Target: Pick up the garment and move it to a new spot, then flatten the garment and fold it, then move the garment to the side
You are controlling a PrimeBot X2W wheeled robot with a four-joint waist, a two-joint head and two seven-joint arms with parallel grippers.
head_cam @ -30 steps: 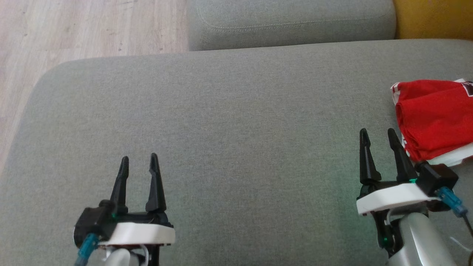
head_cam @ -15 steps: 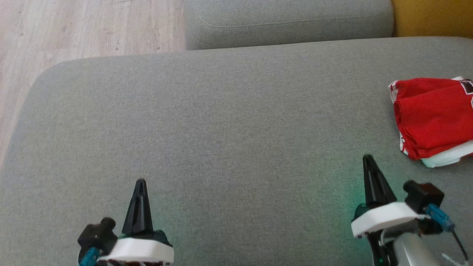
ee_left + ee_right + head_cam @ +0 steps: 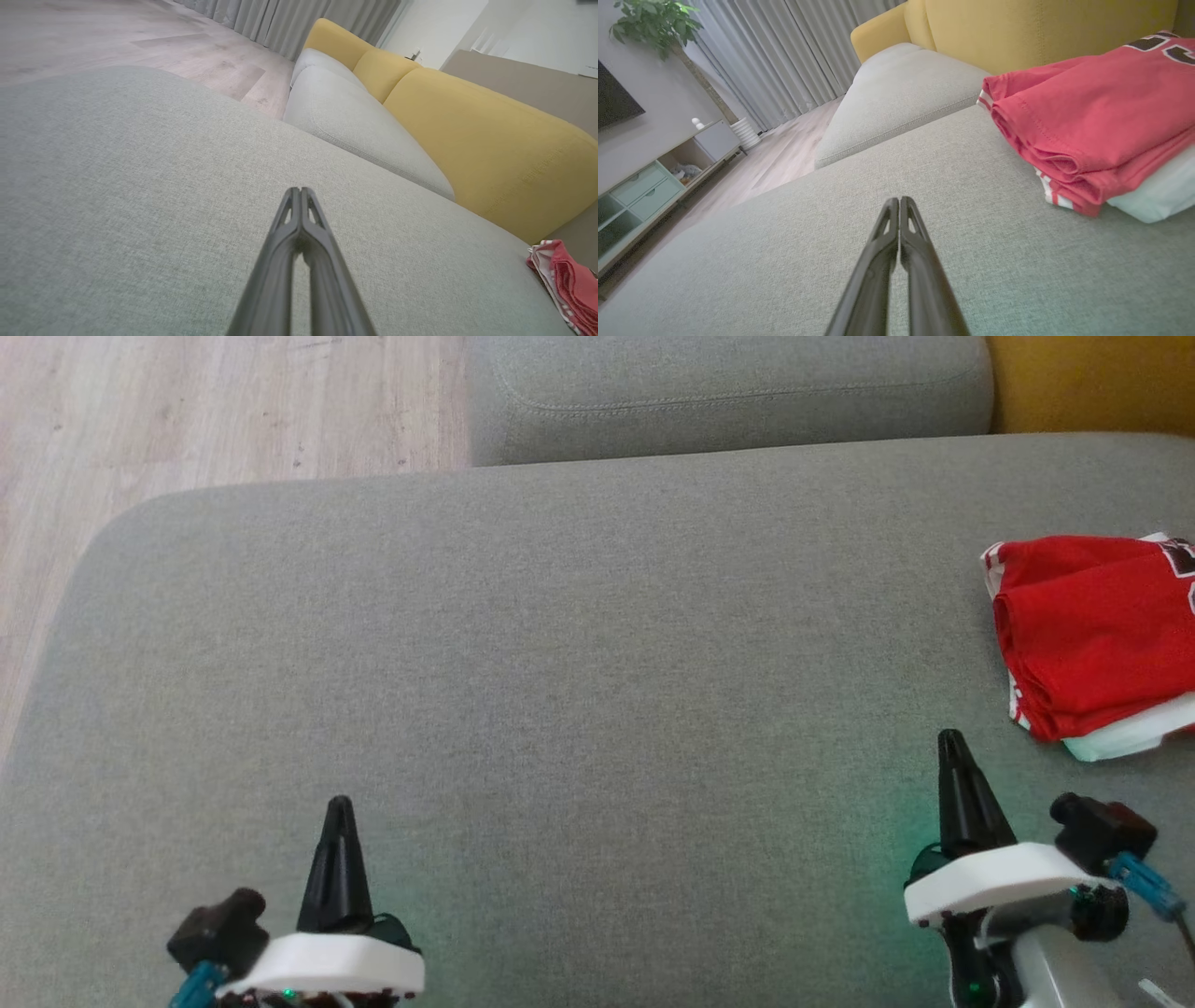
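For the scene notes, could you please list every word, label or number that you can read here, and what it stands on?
On the red garment: dark, white-edged lettering, cut off by the picture's edge and unreadable.
No other word, label, brand or number can be read.

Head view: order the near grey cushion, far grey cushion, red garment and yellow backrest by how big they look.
1. near grey cushion
2. far grey cushion
3. red garment
4. yellow backrest
The frame edge cuts off all four.
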